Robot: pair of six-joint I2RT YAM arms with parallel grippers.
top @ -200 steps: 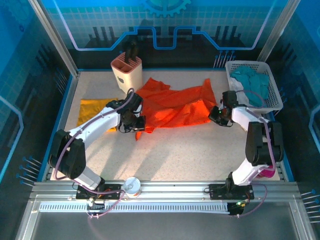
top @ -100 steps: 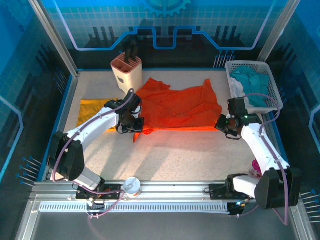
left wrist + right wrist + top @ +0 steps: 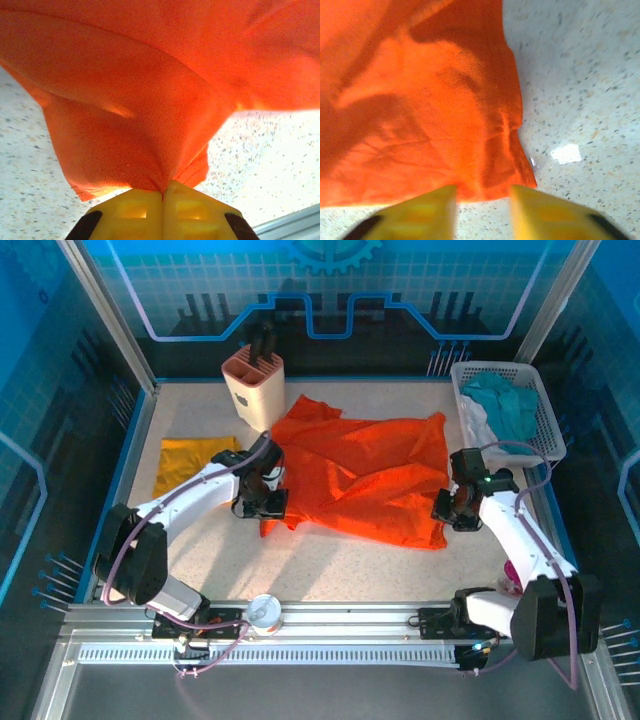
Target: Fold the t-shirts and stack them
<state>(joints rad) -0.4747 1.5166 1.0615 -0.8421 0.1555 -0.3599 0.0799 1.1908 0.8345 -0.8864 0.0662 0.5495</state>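
Note:
The orange-red t-shirt point(image 3: 365, 475) lies spread across the middle of the table. My left gripper point(image 3: 266, 503) is at its left near corner, and in the left wrist view the yellow fingers point(image 3: 163, 191) are shut with a fold of orange cloth point(image 3: 150, 100) pinched between them. My right gripper point(image 3: 452, 512) stands open at the shirt's right near corner. In the right wrist view that corner point(image 3: 485, 165) lies flat on the table just ahead of the parted fingertips point(image 3: 482, 197). The mustard-yellow t-shirt point(image 3: 190, 462) lies flat at the left, partly under the left arm.
A beige holder with dark handles point(image 3: 253, 380) stands at the back, just behind the orange shirt. A white basket point(image 3: 545, 430) with teal and white cloths sits at the back right. A small round tin point(image 3: 265, 612) rests on the front rail.
Both arms drew the orange shirt toward the near edge and it spread out wider. The right gripper opened and let go of its corner; the left kept its grip.

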